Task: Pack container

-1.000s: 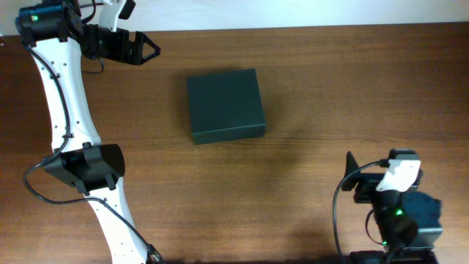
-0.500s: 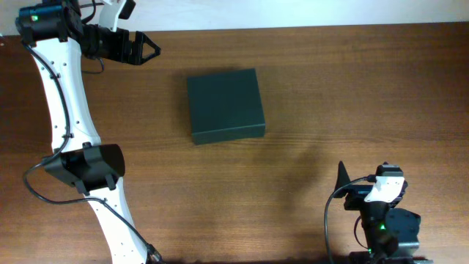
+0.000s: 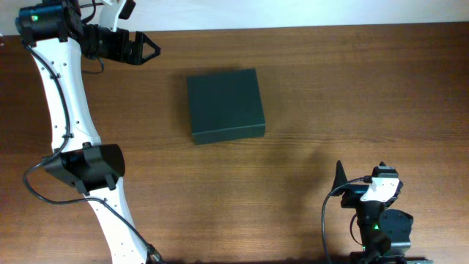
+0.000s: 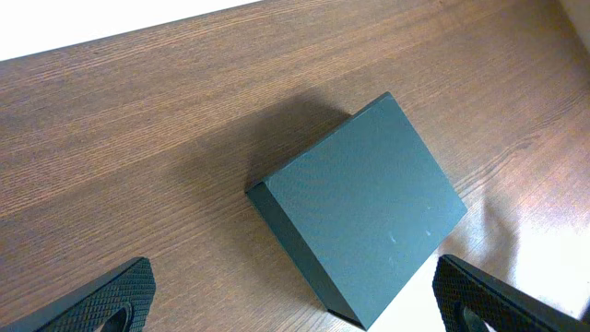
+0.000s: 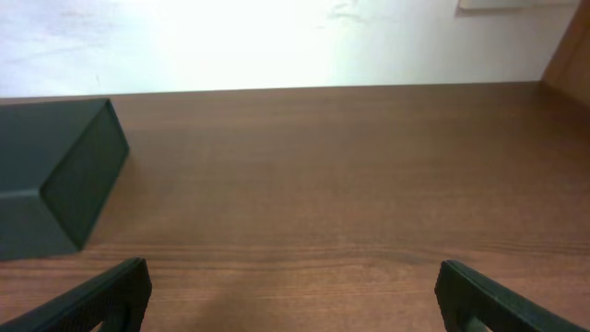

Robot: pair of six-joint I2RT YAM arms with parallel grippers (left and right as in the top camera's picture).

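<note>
Dark green-black box: you have one container (image 3: 225, 105), lid closed, flat on one wooden table (image 3: 330, 88), left of centre toward the far edge | grippers: two | left gripper (image 3: 150, 50) released, spread wide, holding nothing, far-left, apart from the container | right gripper (image 5: 293, 293) released, empty, near-right, well apart from it
</note>
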